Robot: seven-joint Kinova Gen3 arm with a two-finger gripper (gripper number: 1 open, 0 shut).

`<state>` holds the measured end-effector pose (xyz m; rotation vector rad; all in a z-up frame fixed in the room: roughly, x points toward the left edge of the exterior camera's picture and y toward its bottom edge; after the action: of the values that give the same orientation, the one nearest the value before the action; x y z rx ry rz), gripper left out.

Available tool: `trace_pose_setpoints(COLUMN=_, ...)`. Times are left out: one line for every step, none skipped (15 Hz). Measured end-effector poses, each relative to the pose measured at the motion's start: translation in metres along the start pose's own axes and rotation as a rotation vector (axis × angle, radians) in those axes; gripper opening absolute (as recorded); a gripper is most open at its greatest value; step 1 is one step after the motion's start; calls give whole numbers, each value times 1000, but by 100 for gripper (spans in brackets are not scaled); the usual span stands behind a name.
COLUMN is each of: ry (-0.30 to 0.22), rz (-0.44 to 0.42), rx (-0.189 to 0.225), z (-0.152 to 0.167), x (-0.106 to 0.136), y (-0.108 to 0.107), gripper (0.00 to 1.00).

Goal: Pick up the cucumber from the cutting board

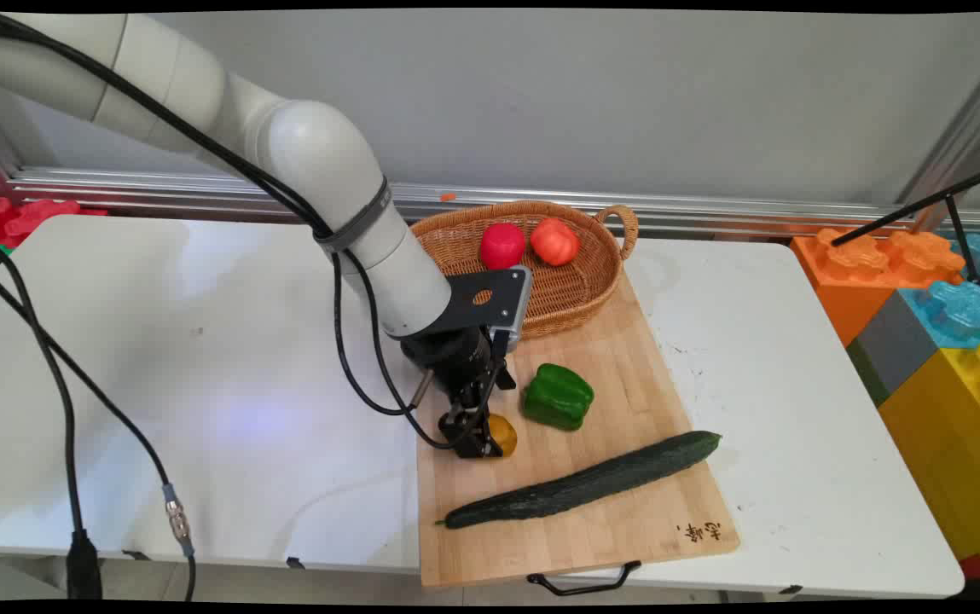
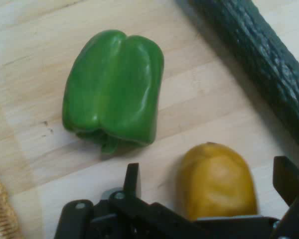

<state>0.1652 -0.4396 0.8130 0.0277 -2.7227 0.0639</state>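
- I read the pincer (image 2: pixel 209 186) as spread, above the cutting board (image 1: pixel 626 358) near its left edge; one finger stands on each side of the yellow fruit (image 2: pixel 217 181), with a gap showing on both sides. No contact is visible yet.
- The yellow fruit is small, rounded and smooth-skinned, possibly a lemon or a small yellow pepper; I cannot tell which. It lies on the board's left side, between the board's near and far edges.
- Handling, my judgement: light and fairly firm, with a glossy skin that may slip under hard pads. The rounded body may roll or squirt out if pinched off-centre. The best hold is across its widest part, with the fingers on opposite flanks, where they stand now.
- The green pepper (image 2: pixel 114 89) lies just beside the fruit, toward the board's middle, apart from it. It is lobed and hollow-looking; I judge it light and easy to dent.
- The cucumber (image 1: pixel 583 482) lies diagonally across the board's near half, from near the left toward the right edge. It is long and stiff, clear of the pincer.
- The wicker basket (image 1: pixel 579 290) sits at the board's far edge and holds two red fruits (image 1: pixel 502 246), side by side.
- The board rests on the white surface (image 1: pixel 157 341), toward its right half.
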Motion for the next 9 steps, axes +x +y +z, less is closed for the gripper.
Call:
trace_pose_setpoints(ry=-2, rz=-6, rx=6, z=-3, x=2, y=0, gripper=100)
trace_pose_setpoints(ry=-2, rz=-10, rx=8, z=-5, x=3, y=0, gripper=100)
trace_pose_setpoints(ry=-2, rz=-17, rx=12, z=-8, x=6, y=-1, gripper=100)
trace_pose_setpoints(ry=1, rz=-30, rx=15, z=-12, x=11, y=-1, gripper=100)
trace_pose_setpoints(ry=5, rz=-48, rx=14, z=-15, x=17, y=0, gripper=100)
trace_pose_setpoints(ry=9, rz=-62, rx=11, z=-17, x=21, y=1, gripper=100)
trace_pose_setpoints(ry=13, rz=-81, rx=3, z=-19, x=26, y=2, gripper=100)
trace_pose_setpoints(ry=17, rz=-107, rx=-8, z=-20, x=32, y=5, gripper=100)
trace_pose_setpoints(ry=19, rz=-127, rx=-18, z=-21, x=36, y=7, gripper=100)
